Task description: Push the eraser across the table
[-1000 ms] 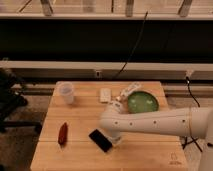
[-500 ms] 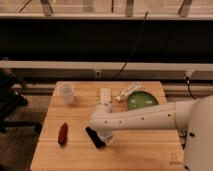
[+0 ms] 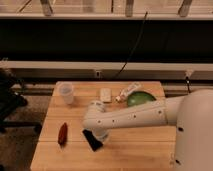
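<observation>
The light wooden table is seen from above and in front, with the robot's white arm stretched across it from the right. The gripper is lowered at the arm's left end, over the left-centre of the tabletop, and its state cannot be told, since it is hidden under the wrist. The eraser, a flat black block, is seen tilted close to the boards, directly below and slightly left of the gripper, touching it or very nearly so, though whether it is held cannot be told; part of the block is covered by the wrist. A slim red-brown object is seen just to the left of the eraser, near the table's left edge. A clear cup stands at the far left corner, a small white rectangular object lies at the far middle, and a green bowl with a white tube beside it sits behind the arm.
</observation>
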Action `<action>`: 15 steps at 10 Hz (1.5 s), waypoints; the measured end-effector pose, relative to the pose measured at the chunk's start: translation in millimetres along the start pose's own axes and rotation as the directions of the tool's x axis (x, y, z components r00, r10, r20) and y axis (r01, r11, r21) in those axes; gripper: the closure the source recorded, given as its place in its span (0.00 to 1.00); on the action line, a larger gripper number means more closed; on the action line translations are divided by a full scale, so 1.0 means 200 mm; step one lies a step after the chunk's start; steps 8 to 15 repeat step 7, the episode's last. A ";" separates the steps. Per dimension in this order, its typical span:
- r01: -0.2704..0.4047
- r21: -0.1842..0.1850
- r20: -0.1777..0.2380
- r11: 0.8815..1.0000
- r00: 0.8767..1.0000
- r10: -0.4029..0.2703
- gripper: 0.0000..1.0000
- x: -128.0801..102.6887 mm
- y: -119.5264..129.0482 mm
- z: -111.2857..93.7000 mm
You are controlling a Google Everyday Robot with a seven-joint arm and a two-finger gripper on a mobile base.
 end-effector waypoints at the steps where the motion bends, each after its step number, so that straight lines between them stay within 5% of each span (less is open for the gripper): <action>1: 0.019 0.000 -0.006 1.000 1.000 -0.019 0.98 -0.05 -0.04 -0.01; 7: 0.094 0.012 -0.028 0.996 0.995 -0.093 0.98 -0.17 -0.13 -0.03; 15: 0.094 0.012 -0.028 0.996 0.995 -0.093 0.98 -0.17 -0.13 -0.03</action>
